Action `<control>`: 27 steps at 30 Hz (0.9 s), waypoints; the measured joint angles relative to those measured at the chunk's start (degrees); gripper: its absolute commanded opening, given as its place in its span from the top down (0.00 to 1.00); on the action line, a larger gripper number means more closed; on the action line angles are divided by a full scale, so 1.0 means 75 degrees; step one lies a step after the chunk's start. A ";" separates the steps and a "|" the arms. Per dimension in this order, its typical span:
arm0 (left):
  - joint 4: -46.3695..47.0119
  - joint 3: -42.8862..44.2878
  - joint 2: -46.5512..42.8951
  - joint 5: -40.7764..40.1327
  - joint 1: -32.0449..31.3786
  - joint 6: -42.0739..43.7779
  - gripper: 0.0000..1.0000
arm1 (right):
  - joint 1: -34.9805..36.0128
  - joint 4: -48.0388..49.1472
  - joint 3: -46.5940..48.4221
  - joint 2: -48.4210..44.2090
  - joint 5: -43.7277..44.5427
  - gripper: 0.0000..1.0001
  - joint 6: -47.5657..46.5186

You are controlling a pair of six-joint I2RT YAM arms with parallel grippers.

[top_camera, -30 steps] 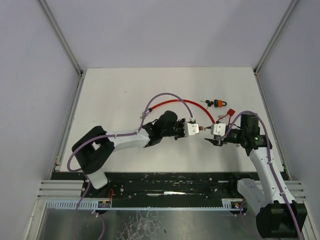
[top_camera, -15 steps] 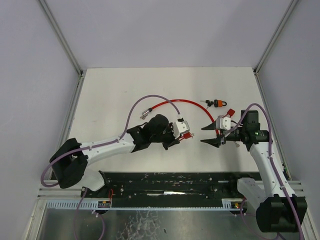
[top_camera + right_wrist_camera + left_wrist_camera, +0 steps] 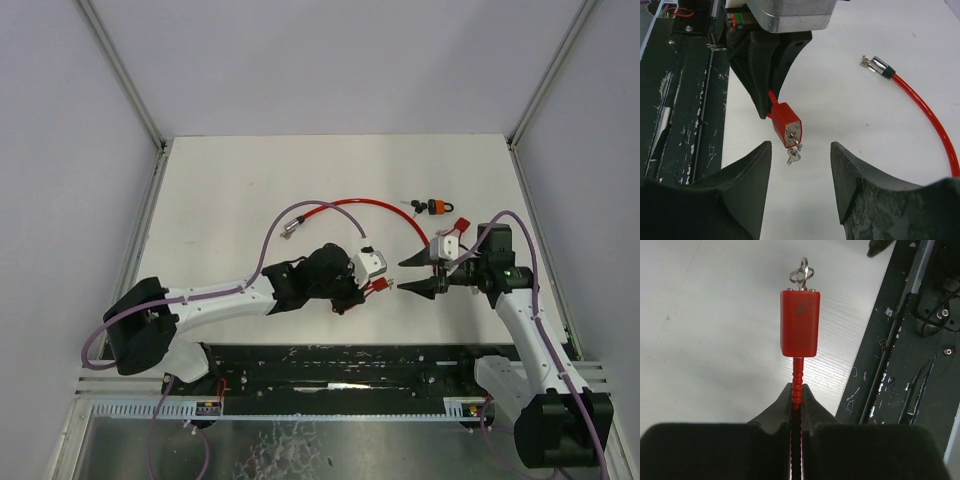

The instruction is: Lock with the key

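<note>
The left gripper [image 3: 796,390] is clenched on the thin ribbed neck of a short red cable [image 3: 350,203], with the red lock body [image 3: 799,322] just beyond its fingertips and in line with them. A small metal key [image 3: 801,275] with its ring sticks out of the lock body's far face, the end pointing away from the left gripper. The lock body hangs clear of the white table [image 3: 230,190], touching nothing but the cable neck.

The right gripper [image 3: 402,275] faces this far end with its jaws spread apart and nothing between them. In its wrist view the key sits just ahead of the gap, between the two fingertips but not touching either.

From under the right gripper a separate, thicker red cable loops away over the table to its metal-tipped free end [image 3: 879,65]. A small orange-and-black item [image 3: 432,207] lies beyond the right gripper, well apart from it
</note>
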 measured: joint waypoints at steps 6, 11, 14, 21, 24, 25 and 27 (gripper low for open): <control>0.0006 0.0000 0.0154 -0.0213 -0.0026 -0.0326 1.00 | 0.0347 0.0134 -0.0111 0.0149 0.0396 0.45 -0.0009; 0.0029 0.0000 0.0154 -0.0219 -0.0026 -0.0367 1.00 | 0.0597 0.0111 -0.0117 0.0516 0.0697 0.47 -0.0259; 0.0032 0.0000 0.0166 -0.0210 -0.0026 -0.0367 1.00 | 0.0688 0.0111 -0.0125 0.0638 0.0810 0.48 -0.0358; 0.0032 0.0000 0.0172 -0.0125 -0.0026 -0.0364 1.00 | 0.0743 0.0548 -0.0312 0.0580 0.0991 0.52 -0.0224; 0.0029 0.0000 0.0172 -0.0044 -0.0029 -0.0364 1.00 | 0.0796 0.0694 -0.0350 0.0580 0.1003 0.55 -0.0137; 0.0032 0.0000 0.0172 -0.0029 -0.0029 -0.0364 1.00 | 0.0810 0.0729 -0.0356 0.0580 0.1005 0.55 -0.0114; 0.0029 0.0000 0.0172 -0.0003 -0.0044 -0.0364 1.00 | 0.0839 0.0842 -0.0361 0.0580 0.1008 0.57 -0.0020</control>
